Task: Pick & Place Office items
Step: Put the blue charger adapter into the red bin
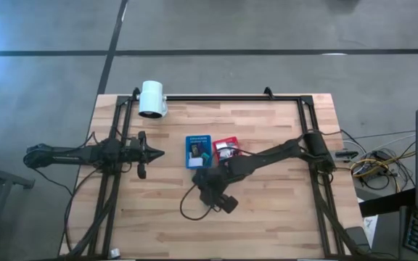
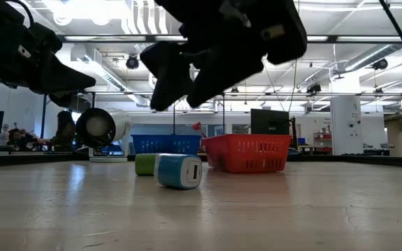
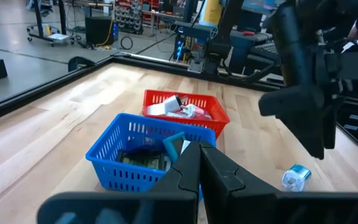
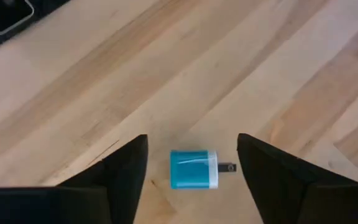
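You had right gripper point(image 4: 191, 171) above teal-and-white block point(image 4: 193, 168), fingers spread, block lying loose on worktop point(image 4: 166, 74) between them, near blue tray point(image 3: 129, 152). Left gripper point(image 3: 199, 163) clenched, empty, waiting left. Step: pick. Next: lower, clamp block squarely.

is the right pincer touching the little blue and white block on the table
Apart. The right wrist view shows bare wood between the blue and white block and each finger of the open right pincer.

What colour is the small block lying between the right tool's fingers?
Teal with a white end, clearest in the right wrist view: the block.
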Action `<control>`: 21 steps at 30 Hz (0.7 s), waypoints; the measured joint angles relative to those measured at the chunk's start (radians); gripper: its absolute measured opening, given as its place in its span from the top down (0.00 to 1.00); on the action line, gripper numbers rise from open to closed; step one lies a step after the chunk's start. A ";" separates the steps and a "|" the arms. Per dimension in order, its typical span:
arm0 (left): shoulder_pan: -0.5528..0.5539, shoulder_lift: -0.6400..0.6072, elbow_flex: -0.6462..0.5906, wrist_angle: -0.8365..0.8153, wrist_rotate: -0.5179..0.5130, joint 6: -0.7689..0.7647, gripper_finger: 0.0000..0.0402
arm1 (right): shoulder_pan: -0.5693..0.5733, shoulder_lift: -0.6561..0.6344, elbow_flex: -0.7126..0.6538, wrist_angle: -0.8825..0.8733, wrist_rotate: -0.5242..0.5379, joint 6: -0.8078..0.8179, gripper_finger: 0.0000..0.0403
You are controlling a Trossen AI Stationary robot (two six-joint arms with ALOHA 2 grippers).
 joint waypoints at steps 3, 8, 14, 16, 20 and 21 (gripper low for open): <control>0.000 0.001 0.000 0.000 0.000 0.000 0.98 | -0.003 0.019 0.000 0.000 -0.001 -0.051 0.36; 0.000 0.004 0.000 -0.001 0.000 0.003 0.98 | 0.003 0.048 -0.004 -0.005 0.028 -0.123 0.34; 0.000 0.006 0.000 0.002 -0.012 0.003 0.98 | 0.004 0.056 -0.007 0.000 0.055 -0.115 0.36; 0.000 0.006 0.000 0.003 -0.019 0.004 0.98 | 0.003 0.060 -0.011 0.009 0.055 -0.115 0.37; 0.000 0.006 0.000 0.004 -0.019 0.003 0.98 | 0.003 0.061 -0.019 0.007 0.054 -0.109 0.37; 0.000 0.006 0.000 0.004 -0.019 0.003 0.98 | 0.004 0.061 -0.021 0.007 0.054 -0.105 0.37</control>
